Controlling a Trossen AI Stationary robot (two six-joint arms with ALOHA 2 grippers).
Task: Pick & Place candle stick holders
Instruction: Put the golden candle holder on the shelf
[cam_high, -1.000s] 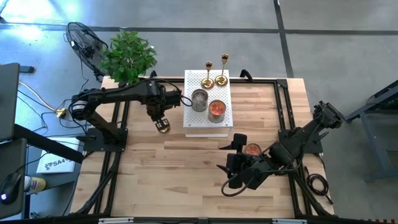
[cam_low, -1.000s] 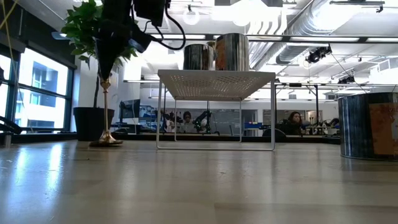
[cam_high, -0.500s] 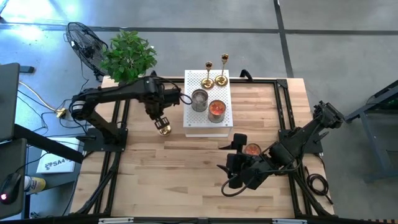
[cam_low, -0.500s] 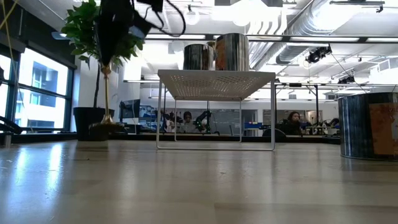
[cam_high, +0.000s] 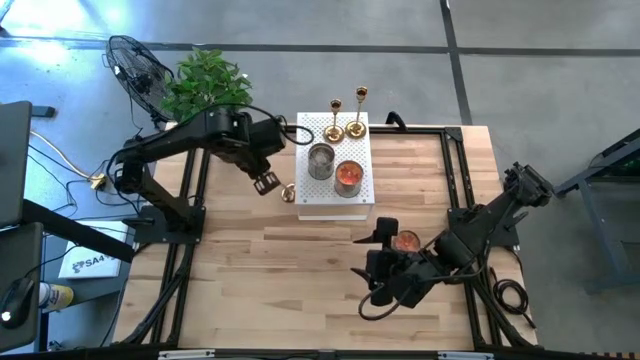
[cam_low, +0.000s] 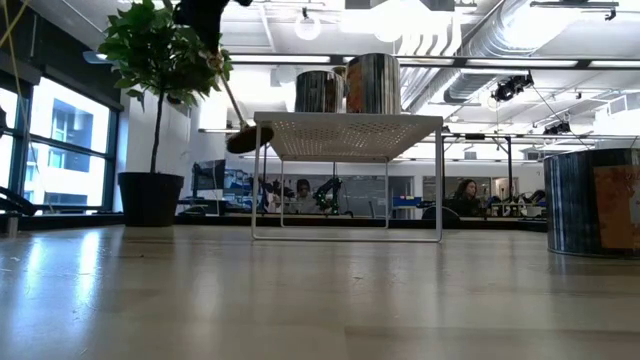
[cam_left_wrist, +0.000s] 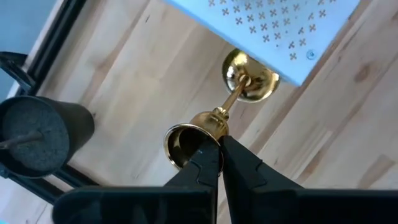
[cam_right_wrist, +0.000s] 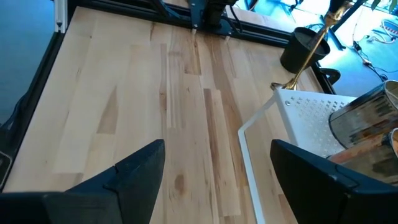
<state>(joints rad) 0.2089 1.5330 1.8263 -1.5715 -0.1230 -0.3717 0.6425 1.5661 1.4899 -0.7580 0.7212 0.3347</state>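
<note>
Aloft, left gripper (cam_left_wrist: 219, 146) clamped on tilted candle stick holder (cam_left_wrist: 239, 87); right gripper (cam_right_wrist: 217, 165) spread

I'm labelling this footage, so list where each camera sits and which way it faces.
High view: overhead, straight down on the table; both arms show, left gripper holding a candlestick beside the white rack.
Low view: table height, level toward the room; the rack and the tilted candlestick show.
Left wrist view: past its shut fingers at the candlestick.
Right wrist view: past the open right gripper across the table.
Shared: the held candlestick and the rack appear in all four.
</note>
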